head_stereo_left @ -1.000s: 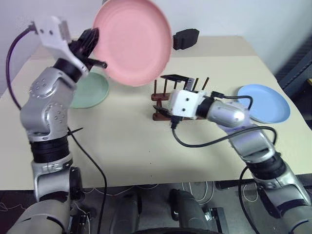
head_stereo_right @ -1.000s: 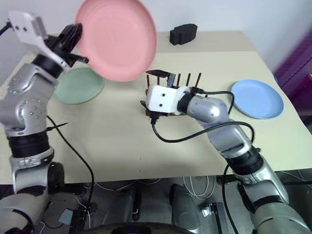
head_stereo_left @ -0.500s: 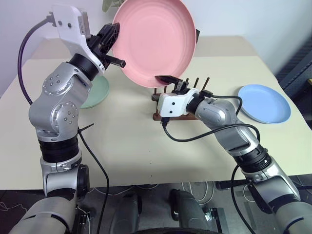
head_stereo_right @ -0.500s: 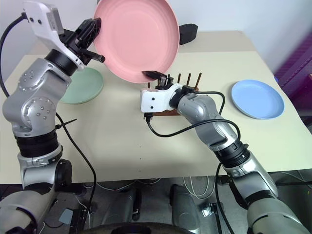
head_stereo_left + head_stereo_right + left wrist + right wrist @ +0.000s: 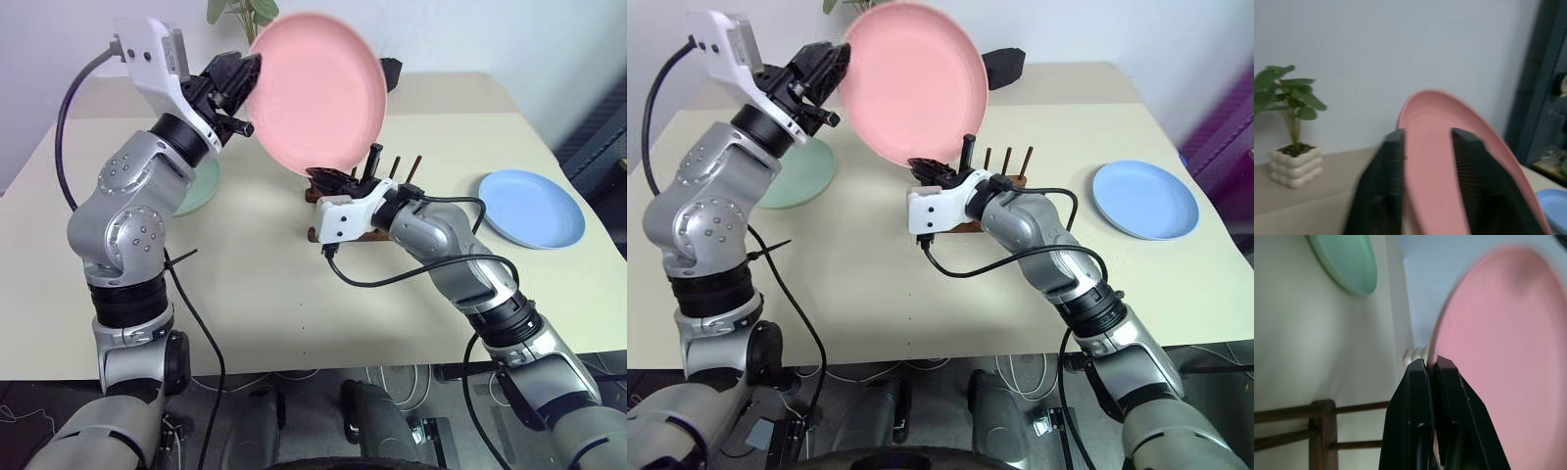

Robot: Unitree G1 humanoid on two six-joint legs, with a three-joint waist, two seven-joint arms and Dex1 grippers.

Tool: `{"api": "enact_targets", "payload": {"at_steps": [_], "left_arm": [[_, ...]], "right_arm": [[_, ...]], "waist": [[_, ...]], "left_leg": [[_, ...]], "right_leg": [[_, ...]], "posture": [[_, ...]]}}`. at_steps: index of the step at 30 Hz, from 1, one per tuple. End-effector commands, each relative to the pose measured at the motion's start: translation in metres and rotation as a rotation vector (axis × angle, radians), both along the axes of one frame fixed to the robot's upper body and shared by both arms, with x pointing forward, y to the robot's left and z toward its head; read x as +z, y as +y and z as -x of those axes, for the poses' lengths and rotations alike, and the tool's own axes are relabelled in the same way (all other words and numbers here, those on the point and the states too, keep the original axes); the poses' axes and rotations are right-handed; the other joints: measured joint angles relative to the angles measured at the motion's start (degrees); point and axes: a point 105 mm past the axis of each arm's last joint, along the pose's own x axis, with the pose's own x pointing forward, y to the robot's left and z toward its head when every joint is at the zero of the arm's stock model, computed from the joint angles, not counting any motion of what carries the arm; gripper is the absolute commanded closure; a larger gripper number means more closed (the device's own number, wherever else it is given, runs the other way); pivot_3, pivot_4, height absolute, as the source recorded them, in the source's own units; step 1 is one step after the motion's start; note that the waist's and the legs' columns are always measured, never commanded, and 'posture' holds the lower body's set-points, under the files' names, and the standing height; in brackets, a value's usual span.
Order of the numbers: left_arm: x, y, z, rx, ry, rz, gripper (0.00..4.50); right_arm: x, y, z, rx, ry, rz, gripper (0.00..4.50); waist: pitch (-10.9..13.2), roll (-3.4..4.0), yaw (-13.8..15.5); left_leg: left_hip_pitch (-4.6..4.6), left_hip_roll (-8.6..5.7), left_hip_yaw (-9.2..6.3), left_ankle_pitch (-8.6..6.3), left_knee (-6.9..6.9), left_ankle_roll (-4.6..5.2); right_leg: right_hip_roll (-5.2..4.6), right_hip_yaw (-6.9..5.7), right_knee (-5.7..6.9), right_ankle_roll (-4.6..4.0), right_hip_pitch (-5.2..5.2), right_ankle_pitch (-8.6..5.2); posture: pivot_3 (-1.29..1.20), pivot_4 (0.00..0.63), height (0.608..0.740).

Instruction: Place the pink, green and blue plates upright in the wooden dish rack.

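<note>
The pink plate (image 5: 318,88) hangs nearly upright above the table, its lower rim just over the wooden dish rack (image 5: 1007,162). My right gripper (image 5: 331,176) is shut on that lower rim, in front of the rack's pegs. At the plate's left edge my left gripper (image 5: 245,83) is open, its fingers (image 5: 1396,156) standing apart on either side of the rim. The green plate (image 5: 808,181) lies flat at the left, partly hidden behind my left arm. Over on the right the blue plate (image 5: 529,208) lies flat on the table.
A black block (image 5: 1004,64) sits at the back of the cream table (image 5: 265,284), partly behind the pink plate. A small potted plant (image 5: 1293,98) stands at the back left. A cable loops over the table below my right arm.
The pink plate came to the right, over the rack. My right gripper rolled and shut on its lower rim. My left gripper's fingers have come apart.
</note>
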Motion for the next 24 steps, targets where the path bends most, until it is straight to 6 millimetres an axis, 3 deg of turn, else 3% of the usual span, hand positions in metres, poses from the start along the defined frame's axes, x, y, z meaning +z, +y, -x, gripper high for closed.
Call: {"api": "enact_targets", "payload": {"at_steps": [1, 3, 5, 8, 10, 15, 19, 22, 24], "left_arm": [[0.019, 0.017, 0.006, 0.046, -0.092, 0.100, 1.02], [0.027, 0.034, 0.005, 0.116, -0.134, 0.154, 0.06], [0.029, 0.048, 0.003, 0.156, -0.136, 0.198, 0.06], [0.005, 0.057, 0.000, 0.156, -0.098, 0.067, 0.06], [-0.017, 0.055, 0.002, 0.119, -0.072, -0.070, 0.06], [-0.052, 0.044, 0.021, -0.089, -0.015, -0.187, 0.06], [-0.092, 0.032, 0.041, -0.246, 0.065, -0.346, 0.06], [-0.134, 0.013, 0.066, -0.440, 0.201, -0.418, 0.06], [-0.147, 0.006, 0.073, -0.491, 0.237, -0.428, 0.06]], "right_arm": [[0.018, -0.002, 0.003, 0.001, -0.082, -0.047, 4.50], [0.022, -0.005, 0.004, -0.002, -0.102, -0.061, 4.50], [0.028, -0.009, 0.004, -0.007, -0.121, -0.085, 4.50], [0.050, -0.028, 0.007, -0.011, -0.084, -0.283, 4.50], [0.062, -0.039, 0.013, 0.019, -0.031, -0.391, 4.50], [0.072, -0.059, 0.033, 0.126, 0.146, -0.524, 4.50], [0.074, -0.076, 0.047, 0.201, 0.331, -0.659, 4.50], [0.071, -0.094, 0.058, 0.262, 0.530, -0.793, 4.50], [0.069, -0.100, 0.062, 0.286, 0.617, -0.839, 4.50]], "waist": [[0.00, 0.00, -0.06], [0.00, 0.00, -0.10], [0.00, 0.00, -0.08], [0.00, 0.00, -0.03], [0.01, 0.02, -0.08], [0.01, 0.02, 0.18], [0.04, 0.08, 0.02], [0.05, 0.09, 0.02], [0.05, 0.09, 0.13]], "left_leg": [[0.00, 0.00, -0.01, 0.00, 0.00, 0.00], [0.01, 0.01, -0.02, 0.00, -0.01, 0.00], [0.02, 0.01, -0.02, 0.00, -0.01, 0.00], [0.01, 0.01, -0.01, 0.00, -0.01, 0.00], [0.02, 0.01, 0.02, 0.00, -0.05, 0.00], [-0.01, 0.02, -0.01, 0.00, -0.03, 0.00], [0.03, 0.06, 0.02, -0.01, -0.05, 0.01], [0.04, 0.12, 0.04, -0.01, -0.05, 0.01], [0.04, 0.17, 0.05, -0.01, -0.06, 0.02]], "right_leg": [[0.00, -0.01, 0.00, 0.00, 0.00, 0.00], [0.02, 0.00, 0.00, -0.01, 0.00, 0.00], [0.03, 0.00, 0.00, -0.01, 0.00, 0.00], [0.03, 0.00, 0.00, -0.01, 0.00, 0.00], [0.03, 0.01, -0.01, 0.00, 0.01, 0.00], [0.00, 0.00, -0.03, -0.17, 0.02, -0.10], [-0.01, 0.01, -0.01, -0.20, 0.02, -0.11], [-0.01, 0.02, -0.01, -0.25, 0.02, -0.14], [-0.02, 0.02, -0.03, -0.31, 0.02, -0.18]], "posture": [[0.00, 0.150, 0.740], [0.00, 0.150, 0.740], [0.00, 0.150, 0.740], [0.00, 0.150, 0.740], [0.00, 0.150, 0.740], [0.00, 0.150, 0.740], [0.00, 0.150, 0.740], [0.00, 0.150, 0.740], [0.00, 0.150, 0.740]]}}
